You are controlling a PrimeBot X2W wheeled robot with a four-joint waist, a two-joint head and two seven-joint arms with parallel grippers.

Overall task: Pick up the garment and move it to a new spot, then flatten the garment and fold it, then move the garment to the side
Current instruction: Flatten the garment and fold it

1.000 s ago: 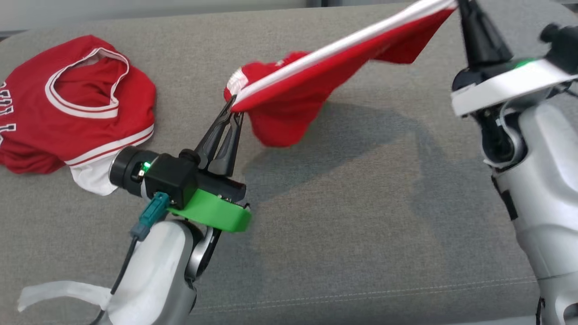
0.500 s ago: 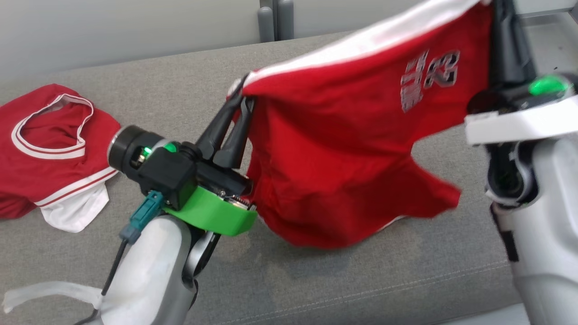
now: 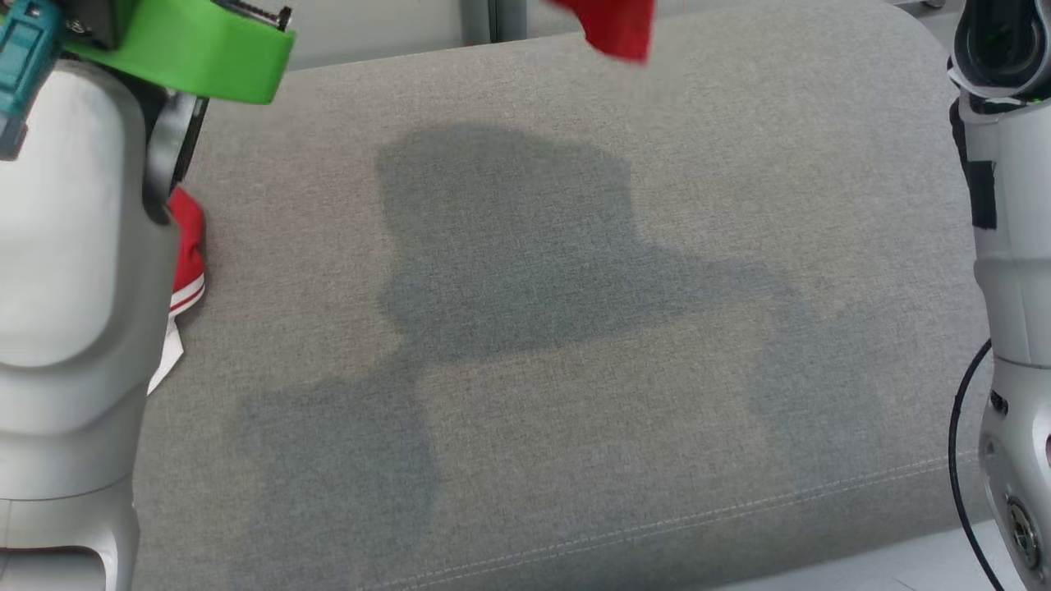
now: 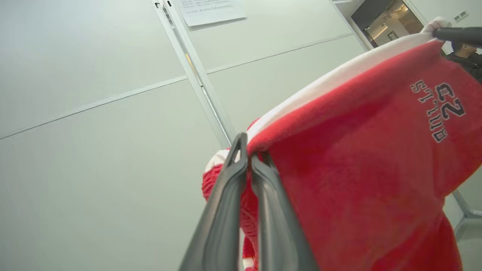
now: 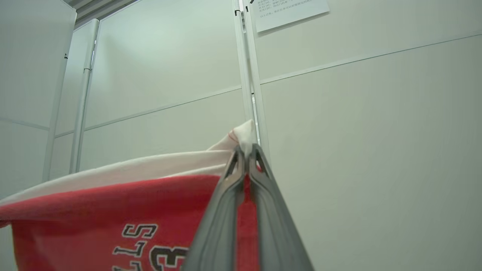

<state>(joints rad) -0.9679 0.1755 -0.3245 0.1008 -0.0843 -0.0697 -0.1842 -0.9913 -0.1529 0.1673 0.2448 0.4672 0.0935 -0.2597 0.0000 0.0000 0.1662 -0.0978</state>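
The garment (image 4: 357,169), red with a white band along its top edge and dark letters and numbers on its front, hangs in the air between the two hands, above the grey seat (image 3: 575,460). The left hand (image 4: 246,150) is clamped on one end of the white band, its two dark fingers pressed together with red cloth bunched around their tips. The right hand (image 5: 246,150) is clamped on the other end, with a small white corner of the band sticking up past its closed fingertips. In the left wrist view the band runs taut from the left hand up to the right hand's dark fingers at the top right corner, and the red cloth drapes down below it. In the head view a red corner of the garment shows at the top edge, and a broad shadow (image 3: 509,246) lies on the seat's fabric below it. The left forearm (image 3: 74,246), pale with a green bracket (image 3: 189,49) at its wrist, rises at the left of that view, and the right arm (image 3: 1006,246) rises at the right. A second garment (image 3: 187,246), red with white stripes at its hem, lies on the seat at the left, mostly hidden behind the left forearm. Both wrist views look up at a pale panelled wall (image 5: 357,150) with a sheet of paper (image 5: 290,13) fixed to it. A person (image 4: 467,56) in dark clothes shows at the right edge of the left wrist view, just past the garment
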